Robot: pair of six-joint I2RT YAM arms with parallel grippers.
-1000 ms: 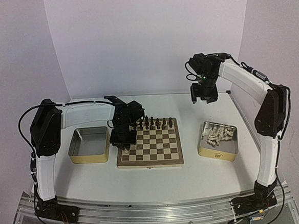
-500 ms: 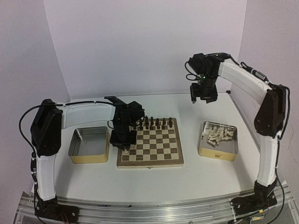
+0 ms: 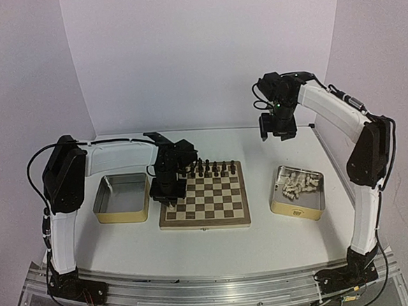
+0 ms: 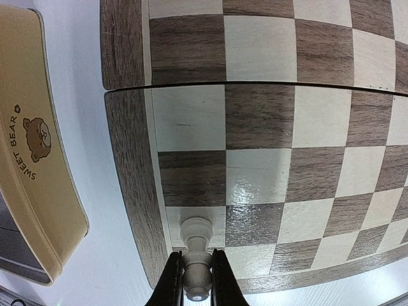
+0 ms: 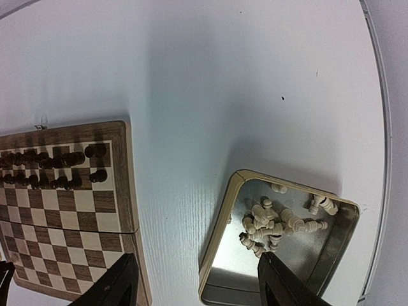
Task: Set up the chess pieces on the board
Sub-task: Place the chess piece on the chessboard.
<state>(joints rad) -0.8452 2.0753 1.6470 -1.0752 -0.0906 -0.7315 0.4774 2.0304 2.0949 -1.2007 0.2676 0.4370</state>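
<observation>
The board [image 3: 204, 210] lies mid-table, with dark pieces [image 3: 212, 168] lined along its far two rows. My left gripper [image 3: 168, 190] is low over the board's near left corner. In the left wrist view this gripper [image 4: 196, 284] is shut on one cream-white chess piece [image 4: 196, 245], held upright, base over the light edge square next to the near left corner square [image 4: 217, 220]; I cannot tell whether the base touches. Several more cream chess pieces [image 3: 297, 185] [image 5: 274, 223] lie heaped in the right tin [image 3: 295, 211]. My right gripper [image 3: 278, 135] [image 5: 201, 284] hangs high behind that tin, open and empty.
An empty yellow-sided tin [image 3: 121, 216] [image 4: 38, 159] sits left of the board [image 4: 255, 115], close beside the left gripper. In the right wrist view the board [image 5: 64, 217] and the right tin's rim [image 5: 220, 242] are a strip of white table apart.
</observation>
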